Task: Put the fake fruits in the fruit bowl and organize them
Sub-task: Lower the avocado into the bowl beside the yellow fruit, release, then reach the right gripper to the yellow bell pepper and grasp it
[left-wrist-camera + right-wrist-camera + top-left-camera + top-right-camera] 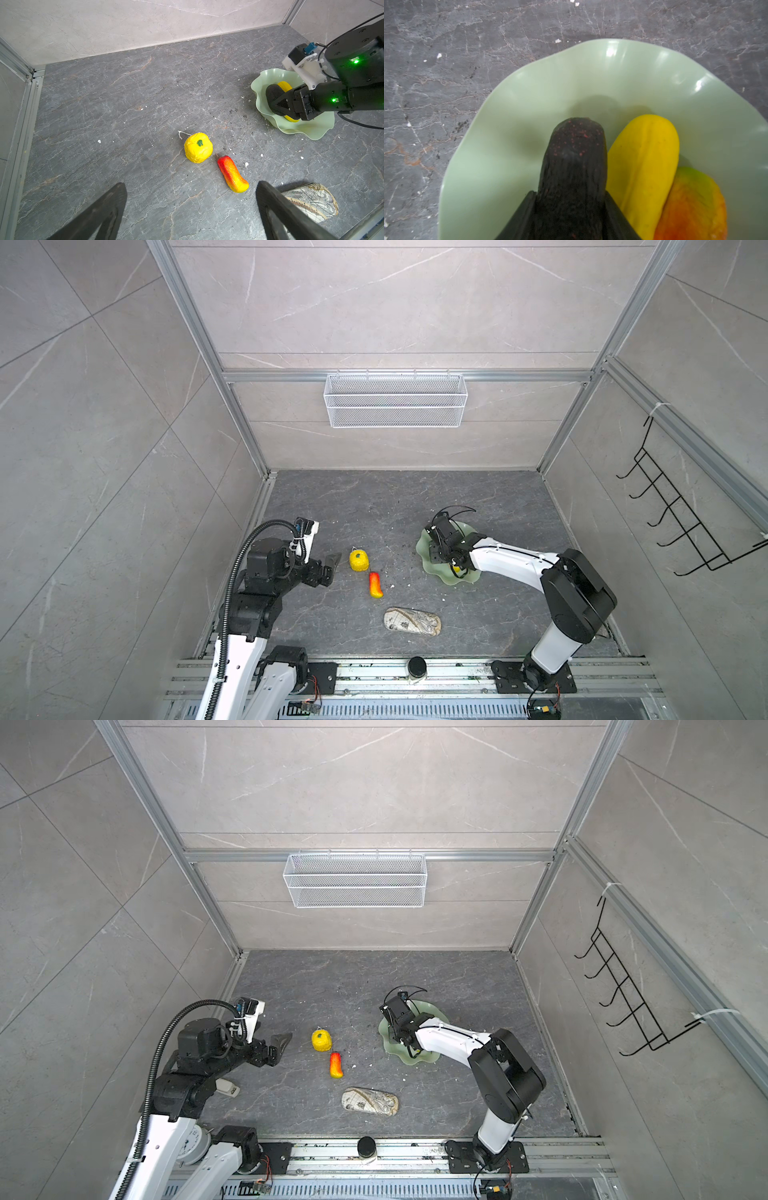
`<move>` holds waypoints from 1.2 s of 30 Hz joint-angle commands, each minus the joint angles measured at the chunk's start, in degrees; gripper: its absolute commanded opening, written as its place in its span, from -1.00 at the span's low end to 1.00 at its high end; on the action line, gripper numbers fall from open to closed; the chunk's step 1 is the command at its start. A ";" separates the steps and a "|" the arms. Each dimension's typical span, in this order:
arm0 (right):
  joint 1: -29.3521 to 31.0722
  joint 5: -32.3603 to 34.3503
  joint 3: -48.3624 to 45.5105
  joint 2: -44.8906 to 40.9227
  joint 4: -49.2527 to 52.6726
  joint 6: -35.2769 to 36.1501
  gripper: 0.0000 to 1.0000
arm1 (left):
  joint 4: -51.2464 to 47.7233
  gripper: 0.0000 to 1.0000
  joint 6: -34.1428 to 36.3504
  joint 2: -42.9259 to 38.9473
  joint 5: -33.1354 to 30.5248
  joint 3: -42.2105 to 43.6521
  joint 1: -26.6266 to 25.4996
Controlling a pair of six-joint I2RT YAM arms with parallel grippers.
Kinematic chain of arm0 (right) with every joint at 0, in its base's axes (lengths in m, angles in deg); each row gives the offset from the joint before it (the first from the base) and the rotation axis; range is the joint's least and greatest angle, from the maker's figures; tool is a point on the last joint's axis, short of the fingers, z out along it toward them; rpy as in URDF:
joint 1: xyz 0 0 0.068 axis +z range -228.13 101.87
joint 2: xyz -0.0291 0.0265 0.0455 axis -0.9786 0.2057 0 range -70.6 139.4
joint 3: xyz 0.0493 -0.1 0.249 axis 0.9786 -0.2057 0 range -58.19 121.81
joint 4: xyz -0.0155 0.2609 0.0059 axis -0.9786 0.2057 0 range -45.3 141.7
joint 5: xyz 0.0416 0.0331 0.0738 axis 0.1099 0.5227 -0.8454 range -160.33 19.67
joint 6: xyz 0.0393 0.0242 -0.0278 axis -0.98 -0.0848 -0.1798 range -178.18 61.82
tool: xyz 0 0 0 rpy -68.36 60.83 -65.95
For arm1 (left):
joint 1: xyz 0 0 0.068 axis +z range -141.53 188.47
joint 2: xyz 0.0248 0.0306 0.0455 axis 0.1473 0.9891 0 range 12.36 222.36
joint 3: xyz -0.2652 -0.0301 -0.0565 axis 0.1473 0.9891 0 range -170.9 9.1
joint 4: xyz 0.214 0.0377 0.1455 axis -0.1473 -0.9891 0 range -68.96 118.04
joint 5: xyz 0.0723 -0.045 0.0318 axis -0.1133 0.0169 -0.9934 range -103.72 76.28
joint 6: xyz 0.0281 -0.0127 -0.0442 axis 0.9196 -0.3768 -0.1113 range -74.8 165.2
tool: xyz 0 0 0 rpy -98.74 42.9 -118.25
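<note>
The pale green fruit bowl point(428, 568) point(529, 93) sits right of the table's middle. My right gripper point(570, 193) point(280, 101) is over it, shut on the black oval fruit point(577, 149) point(273, 93), which hangs low inside the bowl. Beside that fruit in the bowl lie a long yellow fruit point(643, 166) and a red-orange one point(691, 203). On the table to the left lie a round yellow fruit point(359, 560) point(198, 148) and a red-orange oblong fruit point(375, 585) point(232, 174). My left gripper point(332, 566) point(192, 185) is open and empty, just left of these two.
A beige patterned pouch point(412, 620) point(311, 201) lies near the front, below the oblong fruit. On the back wall hangs a white wire basket point(395, 400), on the right wall a black hook rack point(673, 510). A black-capped jar point(417, 668) stands on the front rail.
</note>
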 commanded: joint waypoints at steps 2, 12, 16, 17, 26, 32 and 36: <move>-0.54 2.36 0.46 1.13 -0.59 -0.97 -0.63 | 1.08 1.00 -0.70 -0.22 0.57 -0.64 0.26; -0.58 5.00 1.36 -0.89 1.53 1.60 -0.10 | 1.07 1.00 -0.81 0.23 0.69 -0.66 0.26; -0.53 4.86 1.95 -1.98 2.35 2.84 0.19 | 1.14 1.00 -0.92 0.41 0.69 -0.73 0.28; -0.63 4.67 2.15 -2.21 2.63 3.05 0.25 | 1.15 1.00 -0.81 0.55 0.66 -0.81 0.26; 2.66 2.70 5.03 -5.97 4.98 8.06 0.44 | 1.24 1.00 -0.90 1.00 0.84 -0.90 0.26; 8.79 -7.57 10.66 -6.48 4.90 13.95 0.97 | 1.33 1.00 -0.90 1.35 0.93 -1.01 0.26; 12.16 -15.42 14.13 -0.90 2.25 15.26 0.99 | 1.33 1.00 -0.99 1.10 0.94 -0.94 0.26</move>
